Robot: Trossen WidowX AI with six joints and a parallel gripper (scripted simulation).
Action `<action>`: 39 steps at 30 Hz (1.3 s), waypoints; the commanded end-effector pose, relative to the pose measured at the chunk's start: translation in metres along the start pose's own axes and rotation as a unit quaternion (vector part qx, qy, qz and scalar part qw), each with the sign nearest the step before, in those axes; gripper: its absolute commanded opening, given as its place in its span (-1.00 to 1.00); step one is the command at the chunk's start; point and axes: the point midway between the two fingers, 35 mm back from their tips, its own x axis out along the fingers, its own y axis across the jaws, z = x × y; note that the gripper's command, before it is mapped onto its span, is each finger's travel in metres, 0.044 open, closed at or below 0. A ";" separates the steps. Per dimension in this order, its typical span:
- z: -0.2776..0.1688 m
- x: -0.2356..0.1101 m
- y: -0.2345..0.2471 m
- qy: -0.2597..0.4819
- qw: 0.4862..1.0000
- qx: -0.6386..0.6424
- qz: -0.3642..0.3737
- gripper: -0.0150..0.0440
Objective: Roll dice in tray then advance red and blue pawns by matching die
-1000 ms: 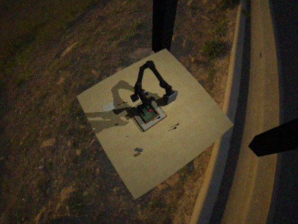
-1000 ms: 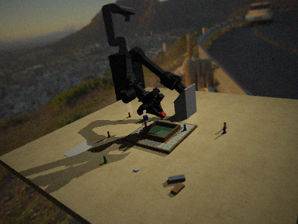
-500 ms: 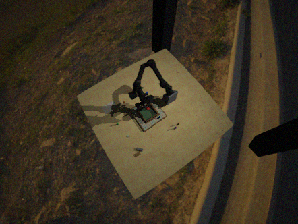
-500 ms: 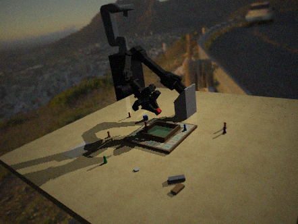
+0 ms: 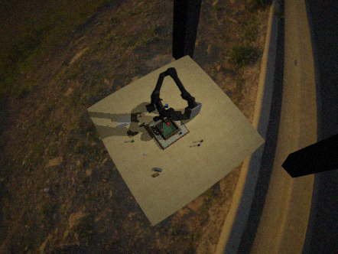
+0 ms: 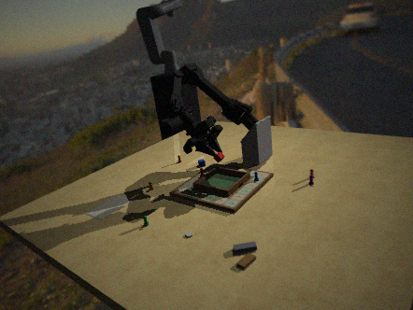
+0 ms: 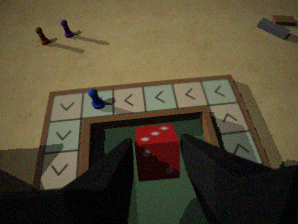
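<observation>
My gripper (image 5: 167, 119) (image 6: 219, 152) (image 7: 156, 143) is slightly open above the tray (image 6: 208, 188) (image 7: 84, 145). The red die (image 5: 167, 123) (image 6: 220, 157) (image 7: 157, 152) is in the air just beyond the fingertips, with a narrow gap beside it; its upper face shows three pips. The blue die (image 5: 167, 105) (image 6: 201, 162) lies on the table behind the board (image 6: 234, 209) (image 7: 150, 83). The blue pawn (image 5: 180, 133) (image 6: 256, 176) (image 7: 95, 99) stands on the track tile beside a corner tile. The red pawn (image 6: 202, 173) stands behind the tray, partly hidden.
A purple pawn (image 6: 311, 181) (image 7: 65, 29) and an orange one (image 7: 42, 36) stand right of the board in the exterior view. A green pawn (image 6: 146, 220), orange-brown pawns (image 6: 150, 186) (image 6: 179, 159), a white piece (image 6: 189, 234), a grey block (image 6: 245, 247) and a brown block (image 6: 246, 261) lie around.
</observation>
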 end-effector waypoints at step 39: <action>-0.093 -0.064 0.044 0.296 0.758 0.537 -0.222 0.44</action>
